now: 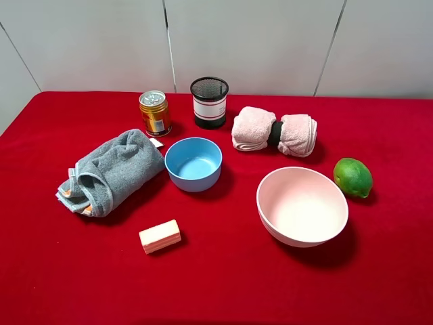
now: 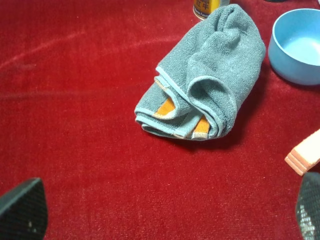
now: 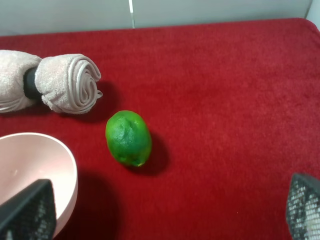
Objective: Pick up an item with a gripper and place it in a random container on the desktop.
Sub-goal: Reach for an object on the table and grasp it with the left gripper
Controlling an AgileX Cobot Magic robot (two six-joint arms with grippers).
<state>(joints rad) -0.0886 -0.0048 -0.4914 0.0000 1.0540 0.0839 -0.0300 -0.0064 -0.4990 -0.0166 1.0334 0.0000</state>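
From the high camera, the red tabletop (image 1: 54, 284) is being shown with the block (image 1: 160, 236) lying flat toward the near edge, left of the middle, touched by nothing. The blue bowl (image 1: 193, 163) is being seen farther in, near the middle of the tabletop, well apart from the block. A grey towel (image 1: 111, 172) is being shown bunched just beside the bowl on the side of the left edge. A gold can (image 1: 155, 113) and a black mesh cup (image 1: 209, 101) are being seen upright toward the far edge, with a rolled pink towel (image 1: 274, 133) next to the cup. A larger pink bowl (image 1: 302, 205) is being shown toward the right edge, with a green fruit (image 1: 353, 177) just beside it, closer to that edge.

From the left wrist camera, the left tool (image 2: 165, 212) is being held spread wide over bare cloth, with nothing between its fingers (image 2: 22, 210). One end of the block (image 2: 305, 152) is being caught at the border of the picture, near one finger. The grey towel (image 2: 205, 75), the blue bowl (image 2: 297, 45) and the base of the can (image 2: 207, 6) are being seen beyond.

From the right wrist camera, the right tool (image 3: 165, 210) is likewise being held wide and empty. The green fruit (image 3: 128, 138) is being seen between the pink bowl (image 3: 30, 165) and the right edge, with the rolled pink towel (image 3: 60, 82) behind.
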